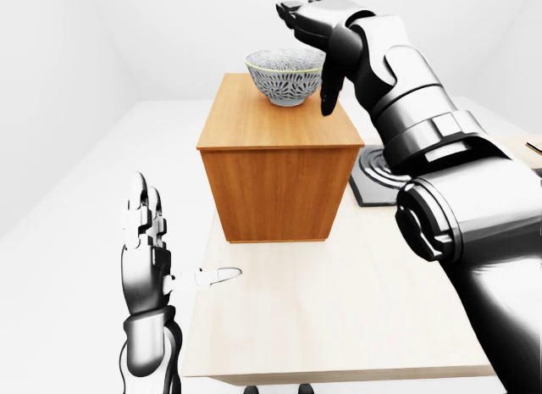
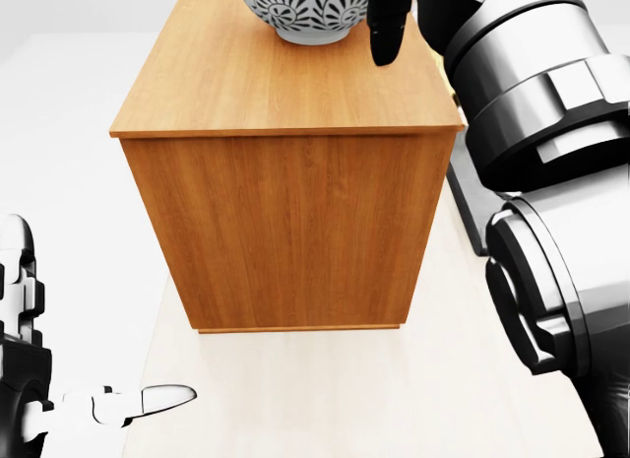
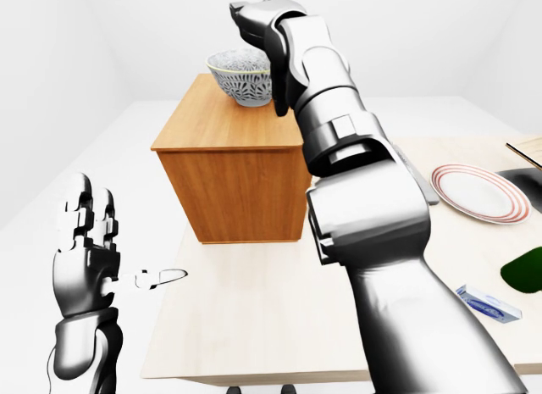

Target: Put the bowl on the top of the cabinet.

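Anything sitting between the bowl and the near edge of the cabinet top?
No. In the head view, bare wood lies between the patterned grey bowl and the wooden cabinet top's near edge.

The bowl (image 1: 286,76) sits upright on the top of the cabinet (image 1: 275,123) — grey-white, patterned in dark filigree, pale rim, mouth open upward. It rests toward the far end of the top. The cabinet — a plain wood-grain box — stands on the table.

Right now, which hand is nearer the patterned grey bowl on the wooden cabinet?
Right. The right hand hangs open beside the patterned grey bowl, at its right; the left hand is raised open far below-left, beside the table.
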{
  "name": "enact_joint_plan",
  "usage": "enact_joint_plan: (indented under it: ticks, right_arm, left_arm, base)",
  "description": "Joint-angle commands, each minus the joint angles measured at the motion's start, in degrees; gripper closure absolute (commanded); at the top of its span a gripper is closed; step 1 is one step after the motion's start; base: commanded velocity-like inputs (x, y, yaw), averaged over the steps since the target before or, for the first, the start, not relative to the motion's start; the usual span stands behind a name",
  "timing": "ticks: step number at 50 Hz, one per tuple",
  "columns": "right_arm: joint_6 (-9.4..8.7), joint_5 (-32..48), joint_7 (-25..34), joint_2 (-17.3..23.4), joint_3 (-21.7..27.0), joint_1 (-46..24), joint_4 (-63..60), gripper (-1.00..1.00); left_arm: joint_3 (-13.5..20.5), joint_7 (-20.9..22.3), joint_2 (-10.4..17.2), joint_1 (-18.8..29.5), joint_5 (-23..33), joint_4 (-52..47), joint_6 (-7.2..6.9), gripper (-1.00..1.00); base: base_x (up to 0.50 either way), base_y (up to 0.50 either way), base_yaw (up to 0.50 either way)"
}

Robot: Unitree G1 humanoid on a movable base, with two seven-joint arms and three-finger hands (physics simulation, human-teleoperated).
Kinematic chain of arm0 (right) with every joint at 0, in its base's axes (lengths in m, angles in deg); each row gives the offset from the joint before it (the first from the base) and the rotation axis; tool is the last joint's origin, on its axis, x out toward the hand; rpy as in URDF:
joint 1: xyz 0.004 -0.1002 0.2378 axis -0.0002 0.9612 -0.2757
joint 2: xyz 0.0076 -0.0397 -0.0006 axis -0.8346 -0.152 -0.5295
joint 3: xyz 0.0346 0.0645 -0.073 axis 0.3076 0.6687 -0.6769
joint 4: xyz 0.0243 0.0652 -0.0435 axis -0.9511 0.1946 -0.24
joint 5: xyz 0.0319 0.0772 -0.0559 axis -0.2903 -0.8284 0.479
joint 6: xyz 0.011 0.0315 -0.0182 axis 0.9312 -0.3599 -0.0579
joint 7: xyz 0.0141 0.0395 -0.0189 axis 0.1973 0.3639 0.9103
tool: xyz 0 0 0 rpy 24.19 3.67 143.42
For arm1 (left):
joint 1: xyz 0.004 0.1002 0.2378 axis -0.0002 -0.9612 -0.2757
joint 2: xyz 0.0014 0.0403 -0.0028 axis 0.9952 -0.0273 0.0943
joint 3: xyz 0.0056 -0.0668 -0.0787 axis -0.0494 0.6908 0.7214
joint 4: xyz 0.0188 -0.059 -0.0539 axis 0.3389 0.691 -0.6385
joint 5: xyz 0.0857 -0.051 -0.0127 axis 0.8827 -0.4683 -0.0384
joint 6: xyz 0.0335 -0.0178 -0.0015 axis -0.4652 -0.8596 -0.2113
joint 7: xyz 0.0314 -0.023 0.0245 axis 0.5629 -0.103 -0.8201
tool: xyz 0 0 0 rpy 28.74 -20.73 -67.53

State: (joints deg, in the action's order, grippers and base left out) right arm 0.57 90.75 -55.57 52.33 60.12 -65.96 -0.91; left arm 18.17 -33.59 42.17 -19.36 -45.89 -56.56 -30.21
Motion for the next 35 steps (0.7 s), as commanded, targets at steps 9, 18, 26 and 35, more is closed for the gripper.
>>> enact_joint_plan:
  ticks: [9, 18, 26, 35]
  right_arm:
    - [0.00, 4.3, 6.2, 14.0, 2.2, -14.8, 2.0, -1.00]
    - [0.00, 7.0, 8.9, 22.7, 4.5, -20.6, 2.4, -1.00]
    - [0.00, 8.0, 9.1, 27.5, 6.4, -20.6, 2.4, -1.00]
    - [0.00, 7.9, 9.9, 31.3, 7.9, -20.6, 2.3, -1.00]
  left_arm:
    - [0.0, 0.0, -0.1, 0.3, 0.2, 0.5, 0.00, -1.00]
    - [0.3, -0.2, 0.0, 0.7, 0.2, 0.8, 0.00, -1.00]
    - [0.3, -0.4, 0.0, 0.9, 0.3, 1.2, 0.00, -1.00]
    - [0.2, -0.6, 0.0, 1.1, 0.4, 1.6, 0.00, -1.00]
  base:
    - [0.00, 0.00, 0.00]
    - [0.00, 0.00, 0.00]
    - [0.00, 0.00, 0.00]
    - [0.00, 0.00, 0.00]
